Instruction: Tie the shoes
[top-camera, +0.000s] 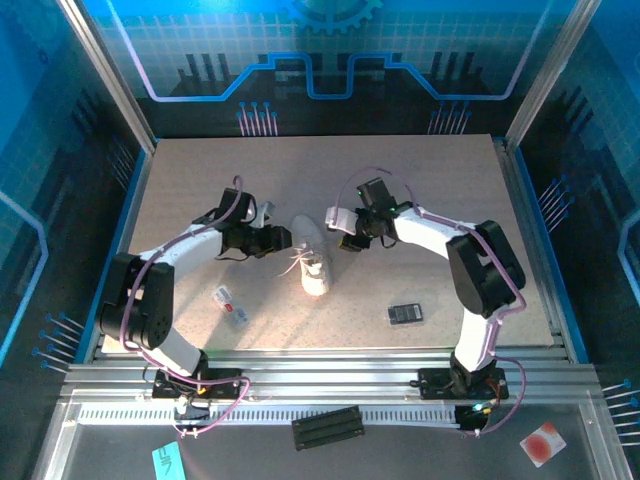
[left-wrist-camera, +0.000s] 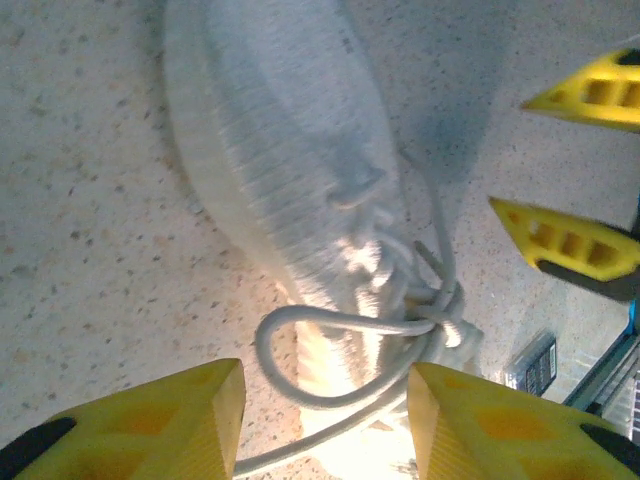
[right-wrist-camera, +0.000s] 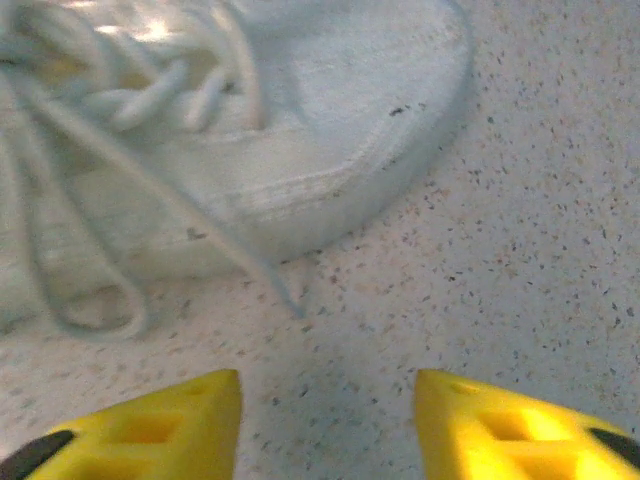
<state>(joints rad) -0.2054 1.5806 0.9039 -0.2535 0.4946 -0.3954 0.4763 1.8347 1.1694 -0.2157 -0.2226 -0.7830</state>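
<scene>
- The left gripper (left-wrist-camera: 325, 405) hovers low beside the small white knit sneaker (left-wrist-camera: 290, 170). Its yellow fingers (left-wrist-camera: 150, 425) are spread and clamp nothing. A loop of thin white lace (left-wrist-camera: 290, 330) lies slack just ahead of them.
- The sneaker rests on the pale speckled surface (right-wrist-camera: 520, 200), midway between the two grippers. Its laces gather into a small knot (left-wrist-camera: 445, 322) with a loop out to each side. The step in hand looks like the bow, formed but perhaps not yet snug.
- The right gripper (right-wrist-camera: 328, 405) sits just beside the shoe's other flank. Its fingers are also parted and empty, over bare surface, with a loose lace end (right-wrist-camera: 285, 295) lying ahead of them.
- The next move probably calls for each gripper to pinch its own loop and draw outward evenly. Catching a free end instead could undo the knot.
</scene>
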